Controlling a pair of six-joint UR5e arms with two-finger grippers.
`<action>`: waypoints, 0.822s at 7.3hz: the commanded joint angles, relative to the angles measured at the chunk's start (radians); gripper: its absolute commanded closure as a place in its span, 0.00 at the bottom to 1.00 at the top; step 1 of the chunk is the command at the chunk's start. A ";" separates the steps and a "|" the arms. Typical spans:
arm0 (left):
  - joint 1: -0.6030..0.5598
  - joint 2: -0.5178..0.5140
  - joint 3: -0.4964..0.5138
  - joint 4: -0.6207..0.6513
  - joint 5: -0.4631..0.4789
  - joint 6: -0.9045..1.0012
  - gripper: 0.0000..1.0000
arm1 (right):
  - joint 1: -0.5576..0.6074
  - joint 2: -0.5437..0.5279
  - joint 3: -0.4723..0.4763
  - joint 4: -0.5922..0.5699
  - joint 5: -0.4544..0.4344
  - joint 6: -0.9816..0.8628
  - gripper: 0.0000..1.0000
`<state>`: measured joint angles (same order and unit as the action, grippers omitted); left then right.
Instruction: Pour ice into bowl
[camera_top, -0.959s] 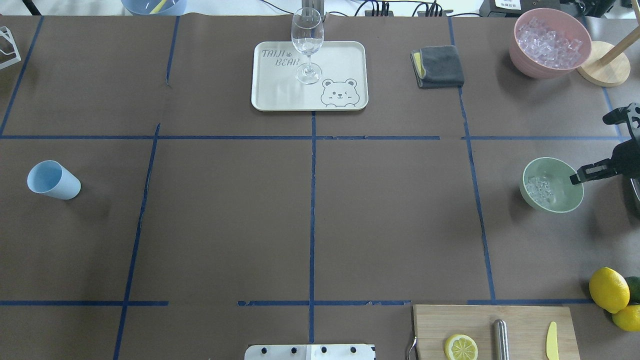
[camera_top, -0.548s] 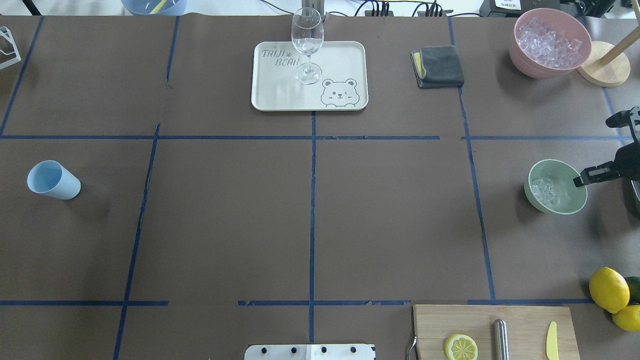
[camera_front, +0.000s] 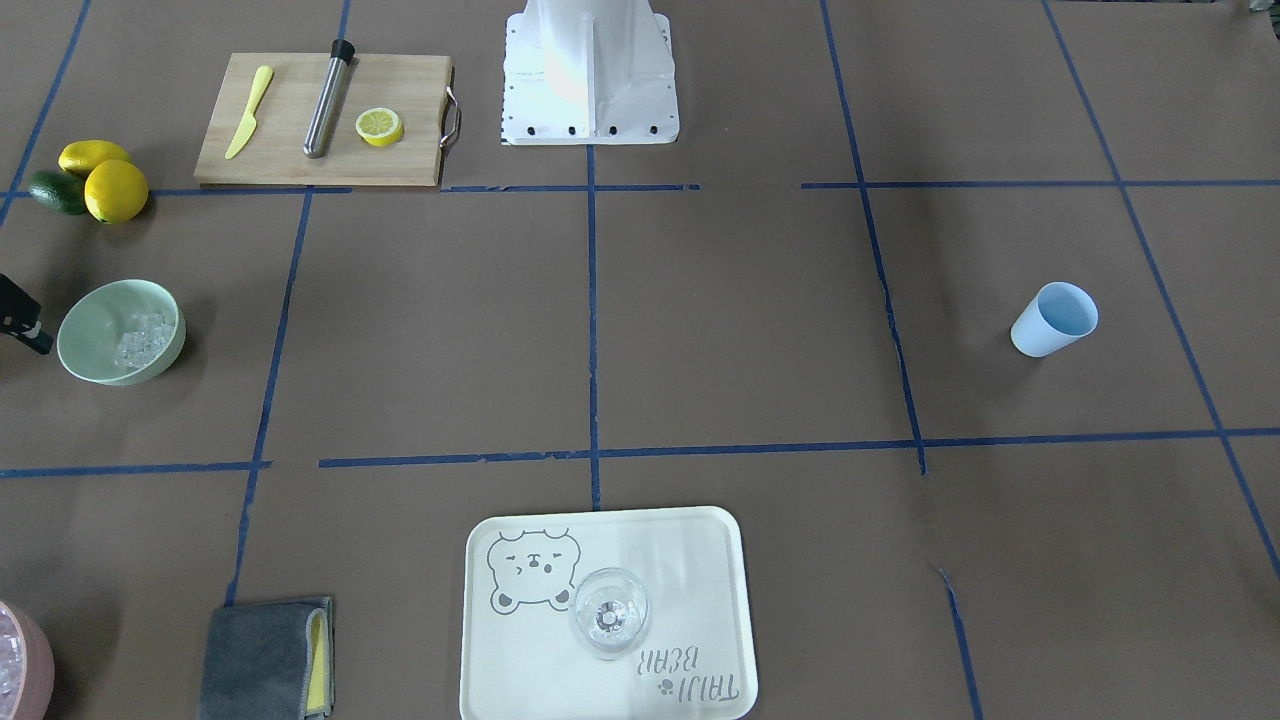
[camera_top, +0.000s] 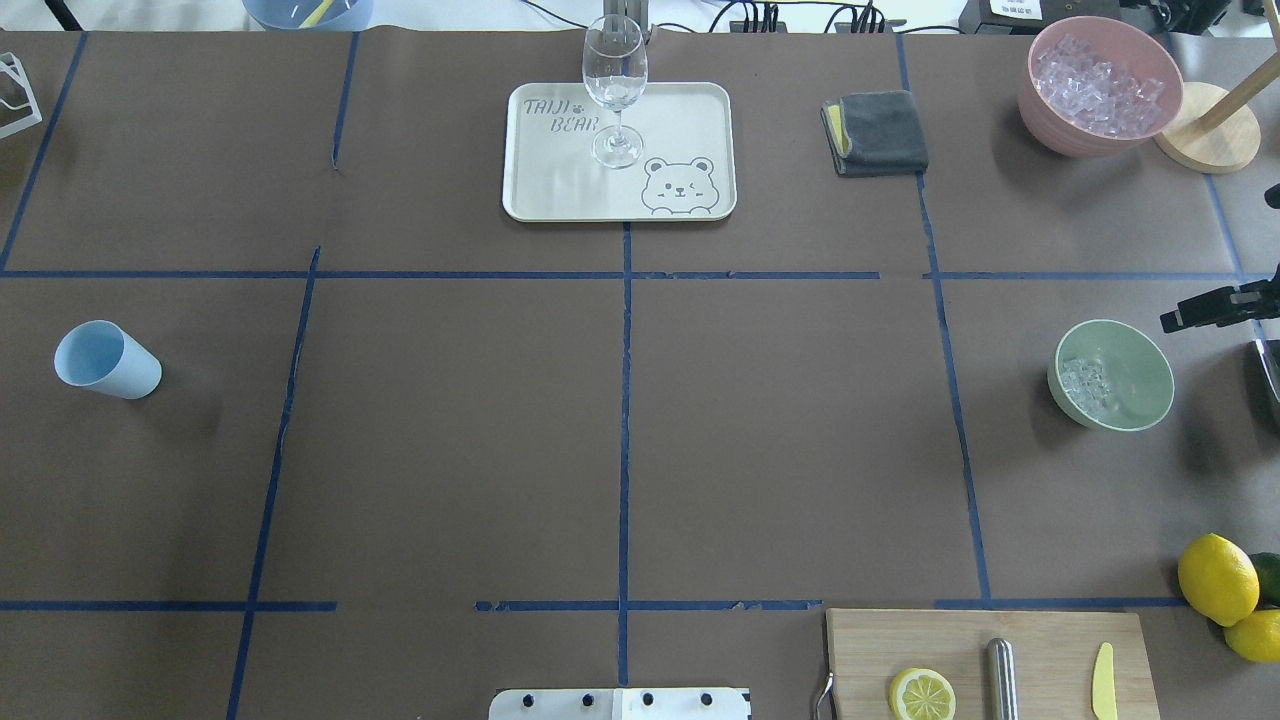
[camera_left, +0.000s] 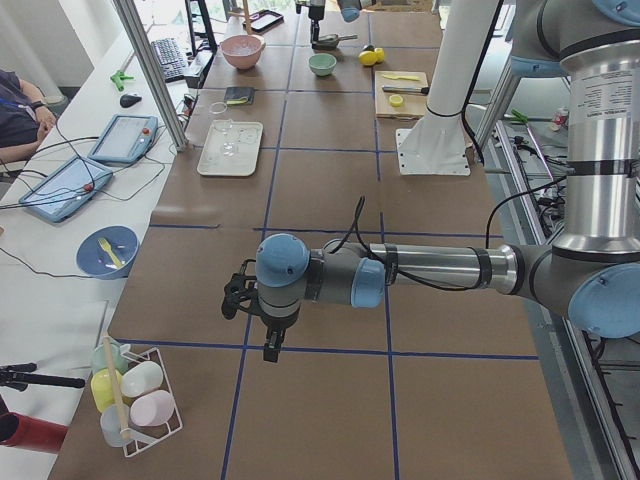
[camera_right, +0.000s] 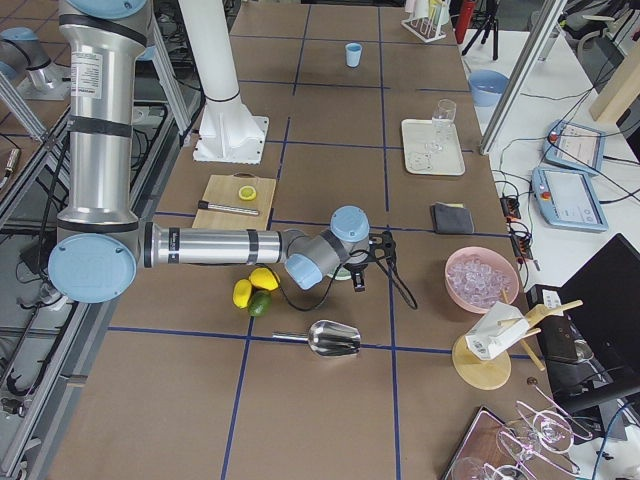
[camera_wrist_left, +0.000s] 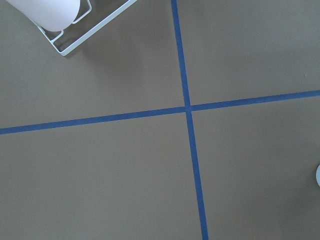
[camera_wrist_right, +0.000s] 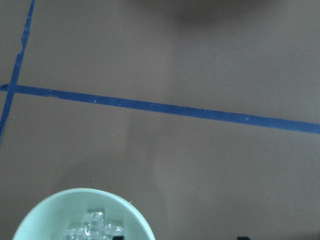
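The pale mint-green bowl (camera_top: 1112, 375) stands on the table's right side with a small heap of clear ice (camera_top: 1082, 385) in it. It also shows in the front-facing view (camera_front: 120, 332) and at the bottom of the right wrist view (camera_wrist_right: 82, 215). My right gripper (camera_top: 1222, 260) is open and empty, at the view's right edge just beyond the bowl and apart from it. One of its fingers (camera_front: 22, 320) shows right of the bowl. My left gripper (camera_left: 265, 305) hangs over bare table far to the left; I cannot tell whether it is open or shut.
A pink bowl (camera_top: 1105, 85) full of ice stands at the far right. A metal scoop (camera_right: 325, 340) lies near the lemons (camera_top: 1218, 580). There are also a light blue cup (camera_top: 105, 360), a tray (camera_top: 690, 110) with a glass, a grey cloth (camera_top: 877, 132) and a cutting board (camera_top: 960, 640).
My right gripper has drawn back from over the bowl's rim, farther away and to the right. The bowl slid slightly right and now rests.
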<state>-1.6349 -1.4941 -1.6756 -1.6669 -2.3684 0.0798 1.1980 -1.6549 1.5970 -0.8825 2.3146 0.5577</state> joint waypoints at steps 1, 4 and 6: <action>0.003 0.002 0.014 0.001 -0.032 -0.002 0.00 | 0.120 -0.006 0.006 -0.137 0.020 -0.214 0.00; 0.003 0.006 0.049 -0.001 -0.028 -0.002 0.00 | 0.326 -0.033 0.012 -0.385 0.025 -0.592 0.00; 0.004 0.012 0.054 0.002 -0.031 -0.002 0.00 | 0.415 -0.020 0.020 -0.568 0.013 -0.697 0.00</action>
<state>-1.6316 -1.4856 -1.6283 -1.6660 -2.3977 0.0782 1.5510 -1.6823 1.6098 -1.3333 2.3368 -0.0722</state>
